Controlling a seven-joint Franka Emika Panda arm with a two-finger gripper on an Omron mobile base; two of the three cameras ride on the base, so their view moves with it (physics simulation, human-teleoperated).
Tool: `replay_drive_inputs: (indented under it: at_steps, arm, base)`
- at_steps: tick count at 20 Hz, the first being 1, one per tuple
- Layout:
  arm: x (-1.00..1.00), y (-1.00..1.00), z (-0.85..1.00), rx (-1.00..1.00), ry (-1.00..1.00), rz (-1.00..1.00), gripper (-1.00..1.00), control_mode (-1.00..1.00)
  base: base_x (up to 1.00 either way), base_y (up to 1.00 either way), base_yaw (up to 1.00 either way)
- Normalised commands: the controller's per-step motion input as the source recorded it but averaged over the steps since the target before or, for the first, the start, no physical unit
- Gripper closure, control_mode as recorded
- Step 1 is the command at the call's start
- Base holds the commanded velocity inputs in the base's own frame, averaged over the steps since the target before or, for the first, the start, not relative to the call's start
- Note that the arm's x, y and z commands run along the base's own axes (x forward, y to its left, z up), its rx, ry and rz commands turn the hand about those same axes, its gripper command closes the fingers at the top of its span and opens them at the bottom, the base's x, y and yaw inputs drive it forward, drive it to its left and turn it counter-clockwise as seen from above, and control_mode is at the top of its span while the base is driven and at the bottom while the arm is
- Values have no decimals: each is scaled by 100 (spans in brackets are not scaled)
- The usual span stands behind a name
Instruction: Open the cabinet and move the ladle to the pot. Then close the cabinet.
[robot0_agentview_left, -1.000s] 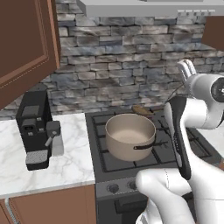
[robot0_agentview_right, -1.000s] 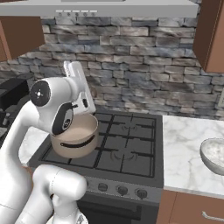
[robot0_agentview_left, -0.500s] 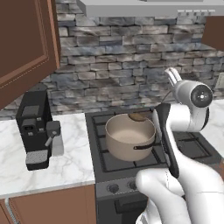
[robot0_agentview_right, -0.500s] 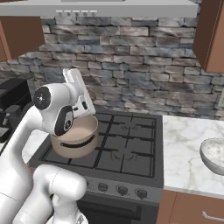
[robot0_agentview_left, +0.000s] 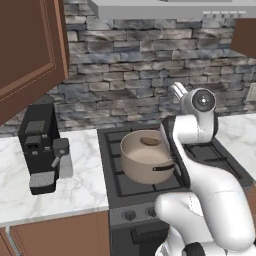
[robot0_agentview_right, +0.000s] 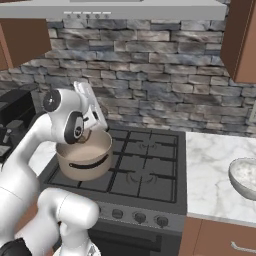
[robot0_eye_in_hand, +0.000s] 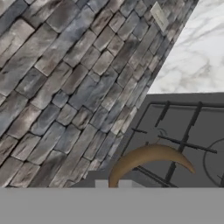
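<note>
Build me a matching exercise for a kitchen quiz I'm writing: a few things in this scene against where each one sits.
Things:
1. wide round tan metal pot
2. black coffee machine
3. reddish-brown wooden cabinet door
4. pale speckled bowl

Places:
A. marble counter left of the stove
B. swung open, upper left
C. front left burner
D. marble counter right of the stove

Pairs: 1-C, 2-A, 3-B, 4-D

One pot (robot0_agentview_left: 146, 162), one ladle (robot0_eye_in_hand: 146, 162), one coffee machine (robot0_agentview_left: 40, 145), one bowl (robot0_agentview_right: 244, 176)
</note>
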Motion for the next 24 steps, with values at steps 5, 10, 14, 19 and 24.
replay_drive_inputs:
  at_steps: [5, 10, 14, 19, 24]
  arm:
    - [33, 22, -25, -4, 8, 0, 100, -100]
    - [21, 9, -28, -4, 1, 0, 100, -100]
    - [2, 0, -37, -3, 0, 0, 100, -100]
    - [0, 1, -41, -2, 0, 0, 100, -100]
    - [0, 6, -37, -1, 0, 0, 100, -100]
  base:
    - [0, 0, 0]
    - [0, 0, 0]
    - [0, 0, 0]
    - [0, 0, 0]
    - [0, 0, 0]
